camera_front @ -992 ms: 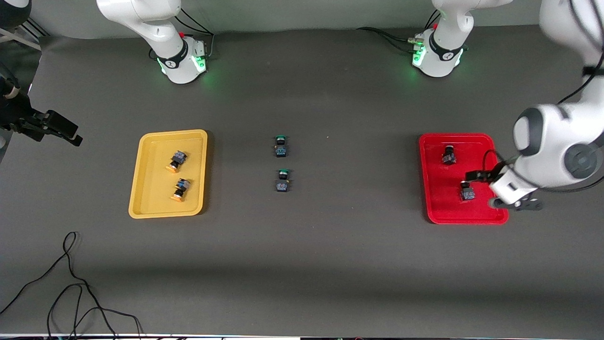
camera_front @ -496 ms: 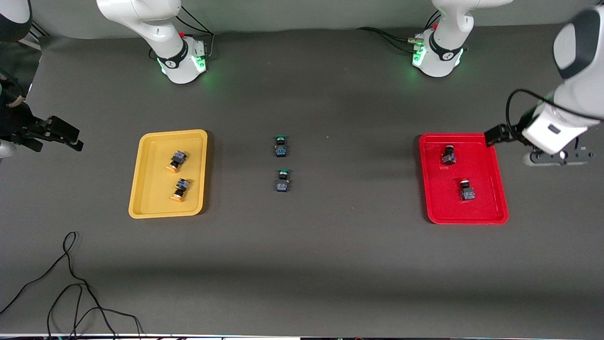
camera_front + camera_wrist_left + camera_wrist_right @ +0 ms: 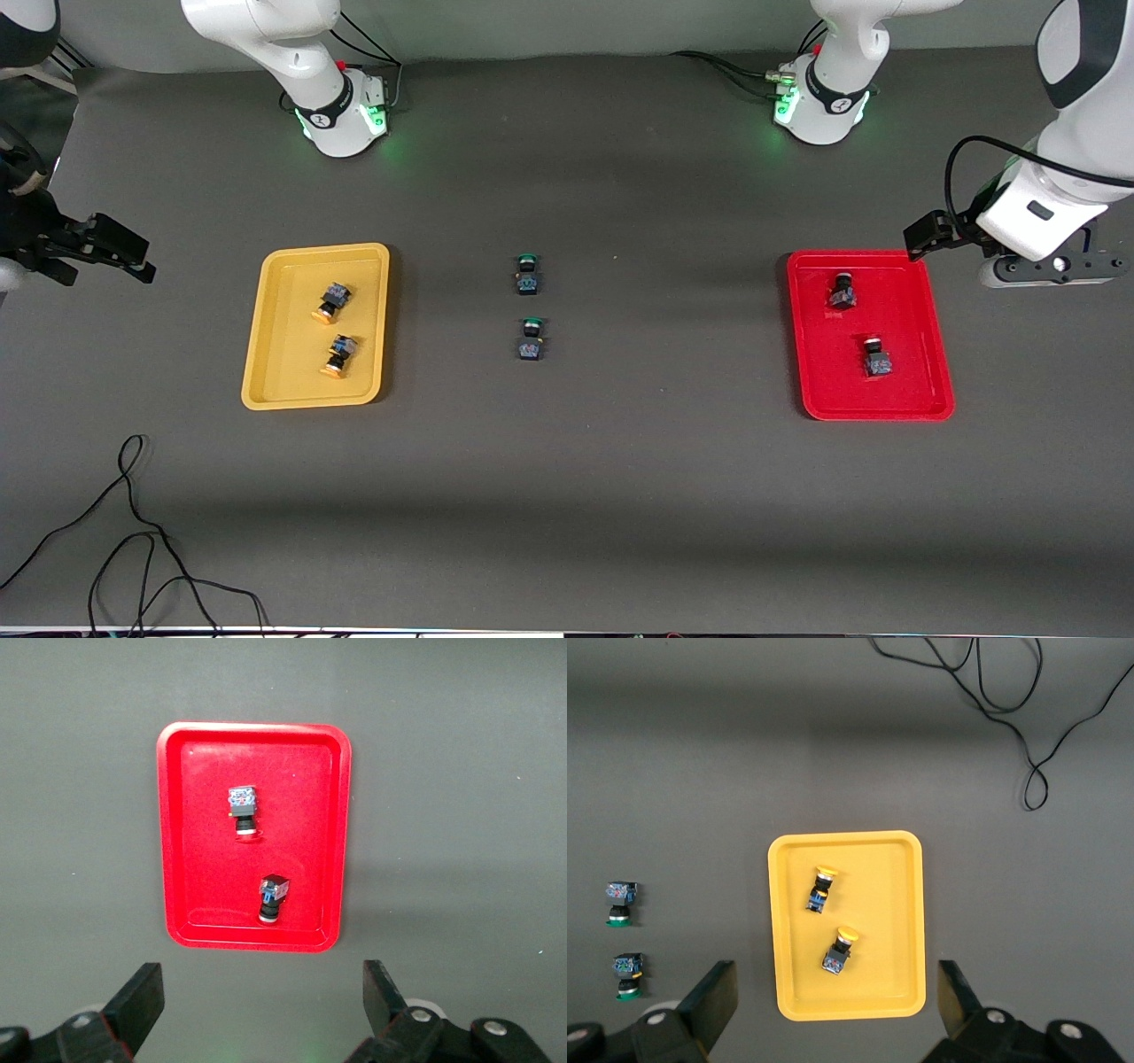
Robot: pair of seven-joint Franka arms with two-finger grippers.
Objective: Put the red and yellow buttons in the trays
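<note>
Left gripper [image 3: 257, 1010] jaws wide, raised beside red tray [image 3: 935, 301], right gripper [image 3: 833, 1014] waiting.

Even overhead light, soft shadows

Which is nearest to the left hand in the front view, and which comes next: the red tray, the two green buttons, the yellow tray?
From the left hand, open above the table beside the red tray:
1. Red tray, at the left arm's end.
2. Green buttons, mid-table; too close to rank between themselves.
3. Yellow tray, at the right arm's end.
</note>
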